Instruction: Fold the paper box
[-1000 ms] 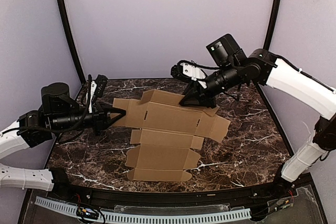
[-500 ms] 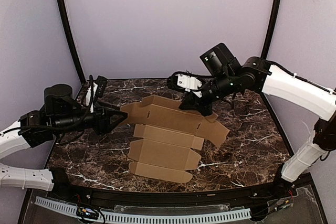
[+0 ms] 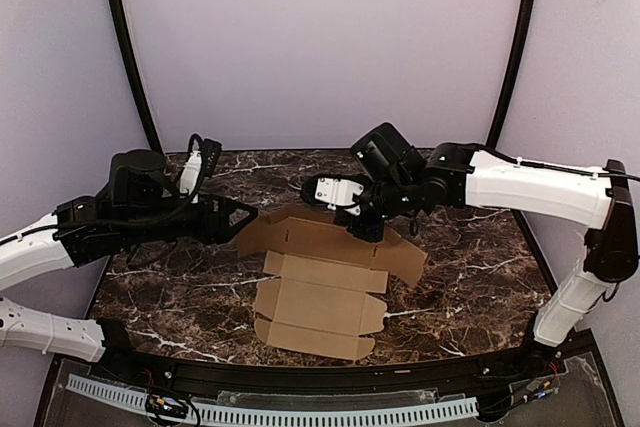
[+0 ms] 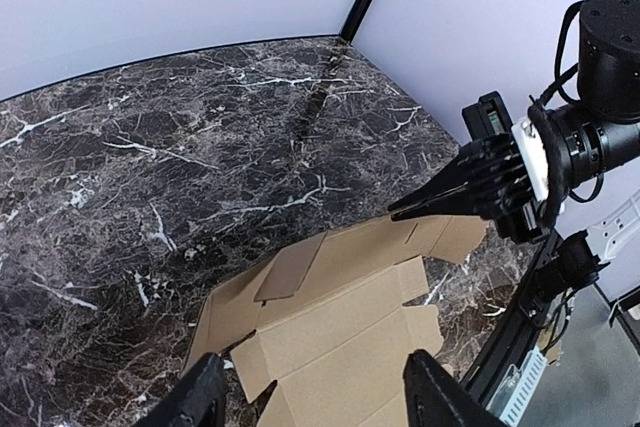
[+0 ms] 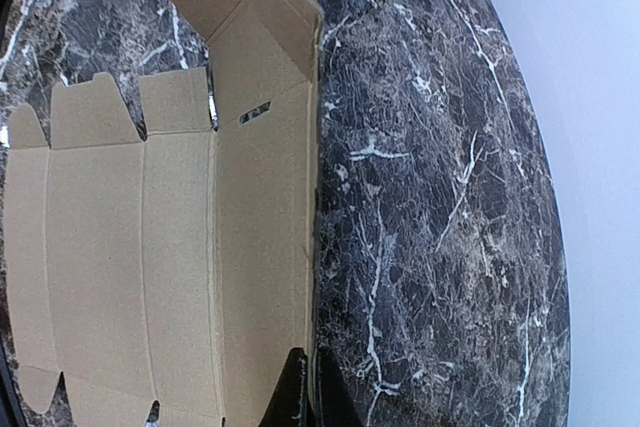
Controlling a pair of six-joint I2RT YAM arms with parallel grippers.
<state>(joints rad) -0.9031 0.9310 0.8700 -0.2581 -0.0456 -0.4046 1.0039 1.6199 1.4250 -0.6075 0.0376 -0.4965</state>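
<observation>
The paper box (image 3: 325, 292) is a flat tan die-cut sheet lying mid-table, creased panels toward me, its far panel held up well off the table. My right gripper (image 3: 366, 231) is shut on that far panel's edge; in the right wrist view its fingertips (image 5: 312, 372) pinch the thin edge of the paper box (image 5: 150, 247). My left gripper (image 3: 248, 215) hangs open just off the sheet's left flap. In the left wrist view its fingers (image 4: 205, 397) stand wide apart above the paper box (image 4: 350, 317), touching nothing.
The dark marble table (image 3: 470, 257) has a black rim and a white cable track (image 3: 300, 412) along the near edge. Black frame posts (image 3: 125, 47) rise at the back corners against purple walls.
My left gripper has opened and let go of the left flap. My right gripper has shut on the far edge and swung left and lower. The sheet has shifted slightly right.
</observation>
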